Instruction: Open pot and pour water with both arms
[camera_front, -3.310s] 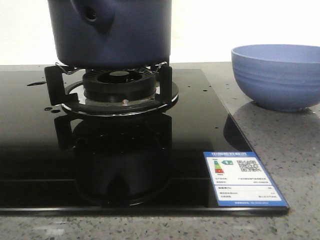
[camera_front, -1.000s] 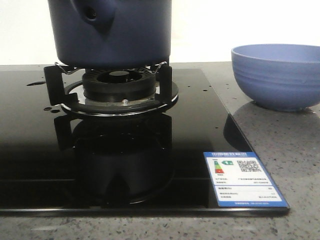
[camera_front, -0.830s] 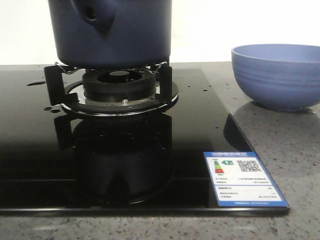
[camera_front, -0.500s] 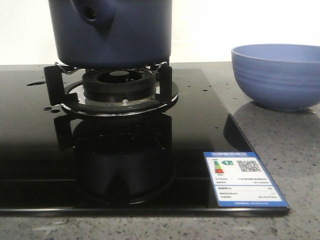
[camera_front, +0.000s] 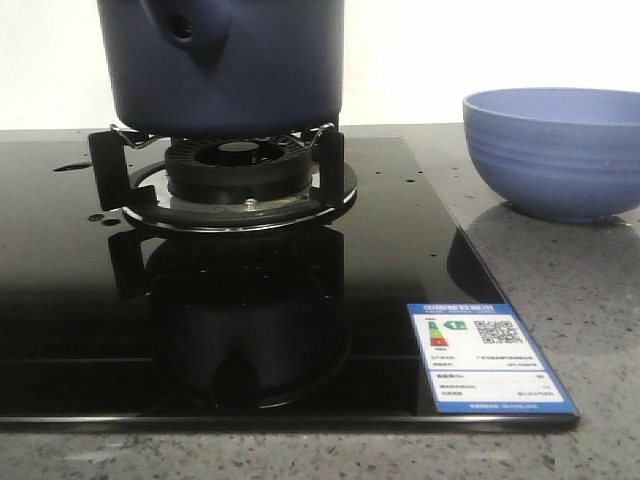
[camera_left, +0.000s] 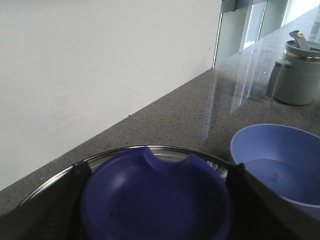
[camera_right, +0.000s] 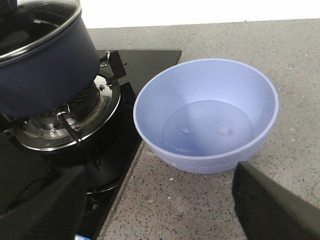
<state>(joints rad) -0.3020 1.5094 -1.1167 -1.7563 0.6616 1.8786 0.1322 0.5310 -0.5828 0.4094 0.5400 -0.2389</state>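
Dark blue pot (camera_front: 228, 62) on the burner (camera_front: 238, 183), lid on. Left end effector (camera_left: 156, 200) clamped around the lid knob (camera_left: 155, 197). Right end effector (camera_right: 160, 200) spread wide, empty, above the bowl (camera_right: 206, 115) on the worktop (camera_right: 295, 60).

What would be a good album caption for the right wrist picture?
Open right gripper hovering over an empty periwinkle-blue ribbed bowl, beside the lidded dark navy-blue pot on its burner.

The left gripper (camera_left: 157, 200) has its two dark fingers (camera_left: 47, 210) set wide apart, one on either side of the knob (camera_left: 156, 197) that fills the gap between them; whether the pads touch it cannot be told. The right gripper (camera_right: 155, 200) is spread wide as well, its fingers (camera_right: 42, 200) holding nothing, with the bowl (camera_right: 206, 115) just beyond the tips.
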